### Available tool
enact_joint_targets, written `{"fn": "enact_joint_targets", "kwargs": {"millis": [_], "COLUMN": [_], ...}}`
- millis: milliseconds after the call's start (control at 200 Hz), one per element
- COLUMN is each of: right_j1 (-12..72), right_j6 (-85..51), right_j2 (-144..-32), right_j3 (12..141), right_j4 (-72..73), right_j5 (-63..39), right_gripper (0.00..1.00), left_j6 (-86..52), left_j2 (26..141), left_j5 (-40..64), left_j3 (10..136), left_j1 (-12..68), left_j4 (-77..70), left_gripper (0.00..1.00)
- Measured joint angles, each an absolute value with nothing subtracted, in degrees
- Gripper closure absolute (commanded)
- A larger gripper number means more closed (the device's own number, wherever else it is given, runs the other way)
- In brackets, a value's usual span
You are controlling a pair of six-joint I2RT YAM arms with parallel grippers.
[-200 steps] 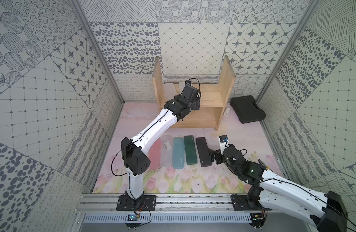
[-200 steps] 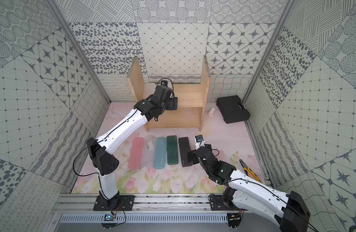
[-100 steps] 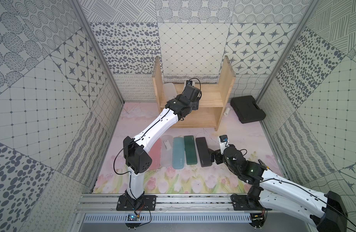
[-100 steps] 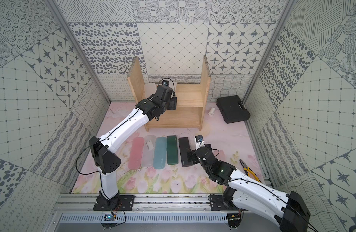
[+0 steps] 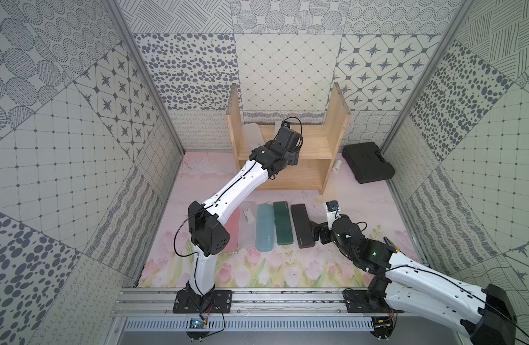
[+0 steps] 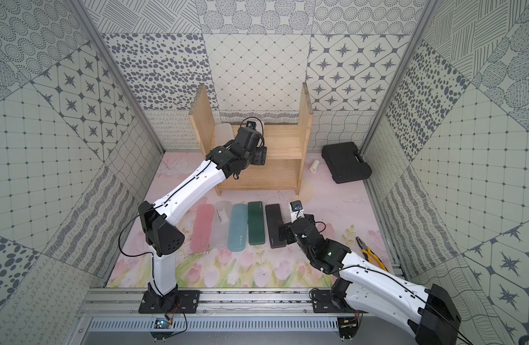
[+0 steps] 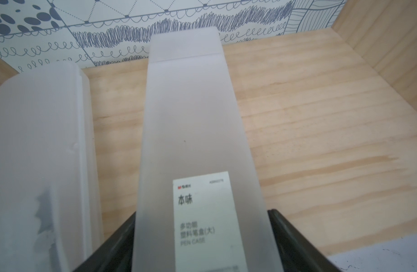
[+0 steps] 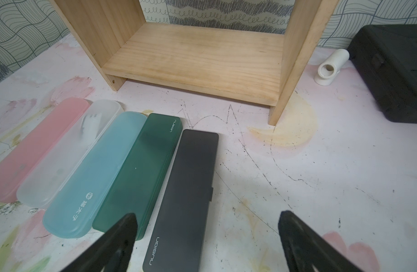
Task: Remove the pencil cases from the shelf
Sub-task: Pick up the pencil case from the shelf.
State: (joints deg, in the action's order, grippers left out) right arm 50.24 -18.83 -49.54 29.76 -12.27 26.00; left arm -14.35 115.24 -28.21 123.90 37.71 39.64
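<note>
shelf: light wood (image 5: 336, 125), two tiers, tall sides.
front row: five cases (image 6: 238, 227) flat on the mat (image 5: 361, 203) before the shelf, side by side: pink, clear, blue, green, black.
top tier: two frosted cases, plain case (image 7: 37, 141) beside labelled case (image 7: 193, 117), not touching.
left gripper: (image 7: 202, 213) closing on, not yet clamped to, the labelled case's sides. I see that in the wrist view only; in both top views the wrist hides the jaws.
right gripper: (image 8: 207, 215) jaws wide, nothing held, over the black case (image 8: 191, 188) near end.
label: (image 7: 202, 195) white; I read "PEN CASE".
</note>
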Motion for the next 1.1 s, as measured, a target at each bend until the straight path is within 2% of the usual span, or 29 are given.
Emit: {"fn": "enact_joint_targets", "kwargs": {"millis": [195,595,750,1095], "right_j1": [50.1,50.1,50.0,50.0], "right_j6": [-18.9,-18.9,-18.9,-18.9], "right_j2": [-49.4,-45.2,-42.4,-37.8], "right_j3": [29.7,28.6,28.2,28.0], "right_j4": [-12.3,-12.8,-13.4,-14.4], "right_j5": [26.1,28.7,31.5,37.8], "right_gripper": [0.02,0.02,0.02,0.02], "left_j6": [-14.0,-13.3,-13.4,-16.6], "left_j2": [115.2,111.3,105.5,86.0], "left_j5": [-28.2,-28.2,-28.3,-29.2], "left_j3": [124.0,122.0,115.5,90.9], "left_j1": [37.8,40.4,42.4,49.3], "left_j4": [39.7,39.6,38.5,33.4], "left_gripper": [0.25,0.27,0.28,0.30]}}
